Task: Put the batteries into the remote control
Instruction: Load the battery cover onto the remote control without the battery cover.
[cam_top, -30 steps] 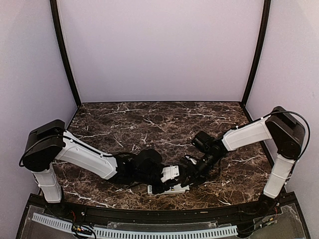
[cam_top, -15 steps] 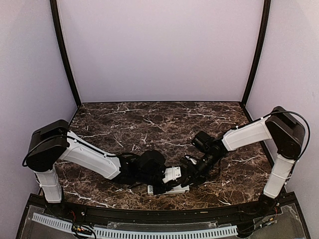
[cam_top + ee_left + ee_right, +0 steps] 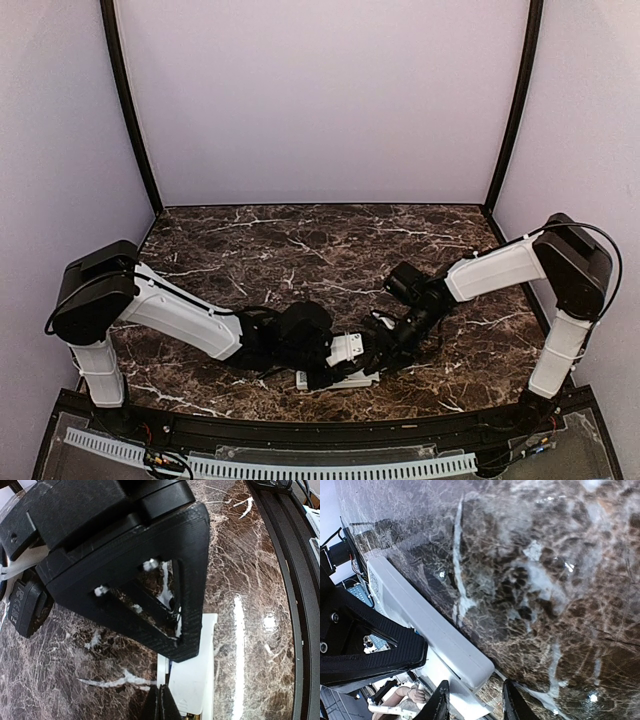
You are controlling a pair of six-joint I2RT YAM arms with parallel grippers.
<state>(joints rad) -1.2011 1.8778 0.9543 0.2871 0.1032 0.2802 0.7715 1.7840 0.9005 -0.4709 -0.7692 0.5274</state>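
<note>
My left gripper (image 3: 160, 706) is pinched shut, its tip at the remote control (image 3: 192, 680), which lies near-centre on the table (image 3: 240, 555). My right gripper (image 3: 476, 702) straddles the remote's right end, half apart; whether it is gripping, I can't tell. I see batteries in the remote, under its cover; whether loading is finished, I can't tell.

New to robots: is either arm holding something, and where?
The right gripper has its jaws astride the end of the remote control, still half apart, with no clear grip on it. The left gripper is shut, nothing visibly held.
</note>
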